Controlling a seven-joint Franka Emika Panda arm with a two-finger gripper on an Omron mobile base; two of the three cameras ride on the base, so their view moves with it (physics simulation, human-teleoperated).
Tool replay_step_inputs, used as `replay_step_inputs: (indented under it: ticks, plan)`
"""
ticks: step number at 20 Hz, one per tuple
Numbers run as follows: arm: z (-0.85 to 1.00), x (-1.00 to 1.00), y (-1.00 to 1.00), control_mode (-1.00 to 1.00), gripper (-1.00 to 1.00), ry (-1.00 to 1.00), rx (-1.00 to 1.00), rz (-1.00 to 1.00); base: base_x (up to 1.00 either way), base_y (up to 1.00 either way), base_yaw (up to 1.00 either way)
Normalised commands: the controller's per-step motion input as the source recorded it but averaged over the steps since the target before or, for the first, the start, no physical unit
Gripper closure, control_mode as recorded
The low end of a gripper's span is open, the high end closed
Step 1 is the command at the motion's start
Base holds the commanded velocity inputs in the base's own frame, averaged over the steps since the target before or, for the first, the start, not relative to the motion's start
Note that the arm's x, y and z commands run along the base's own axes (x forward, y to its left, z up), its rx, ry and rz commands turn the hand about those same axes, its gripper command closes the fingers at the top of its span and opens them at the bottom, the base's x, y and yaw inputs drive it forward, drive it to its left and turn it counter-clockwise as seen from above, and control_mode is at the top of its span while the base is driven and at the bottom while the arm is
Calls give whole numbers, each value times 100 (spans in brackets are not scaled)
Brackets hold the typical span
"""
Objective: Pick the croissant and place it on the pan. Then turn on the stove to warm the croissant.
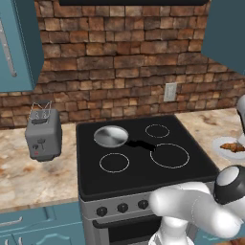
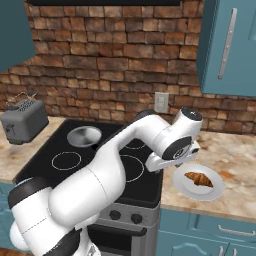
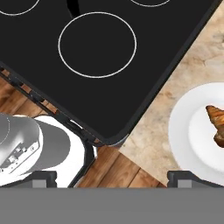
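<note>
From the right base view the white arm is reaching forward over the stove (image 2: 100,155), its wrist hanging above the right front corner of the black glass top, just beside the round white plate (image 2: 200,184) that is sitting on the speckled stone counter (image 2: 235,195). The croissant (image 2: 199,179), golden-brown with darker ridges, is lying on that plate, apart from the hand. The left base view is showing things from the other side: the shallow silver-grey pan (image 1: 111,136) is resting on the back left burner with its short black handle pointing toward the middle of the cooktop, and the grey boxy toaster (image 1: 43,135) is standing on the counter to the stove's left, wire rack on top; here the plate and pastry are peeking in at the right edge. A row of black knobs (image 1: 122,208) is lining the steel front. The hand view is looking down on the glossy black top with a white-outlined ring burner (image 3: 97,44), the rounded stove corner, a strip of wood floor, and the plate with one end of the croissant cut off at the right border. The gripper (image 3: 112,178) is standing released, its two dark tips spread wide at the bottom of that view, holding nothing. Red-brown brick wall (image 1: 119,62) is backing the counter, with teal cabinets (image 2: 230,45) above.
</note>
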Motion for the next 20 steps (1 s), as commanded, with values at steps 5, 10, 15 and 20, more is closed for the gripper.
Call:
replay_step_inputs:
  ticks: [5,10,15,20]
  plan:
    - [-9,0,-30,-100,-100,0,0,0,0,0,0]
    - [-9,0,-27,-100,-100,0,0,0,0,0,0]
    - [-9,0,-20,-100,-100,0,0,2,0,0,0]
    - [-11,3,-13,-100,-100,0,0,6,0,0,0]
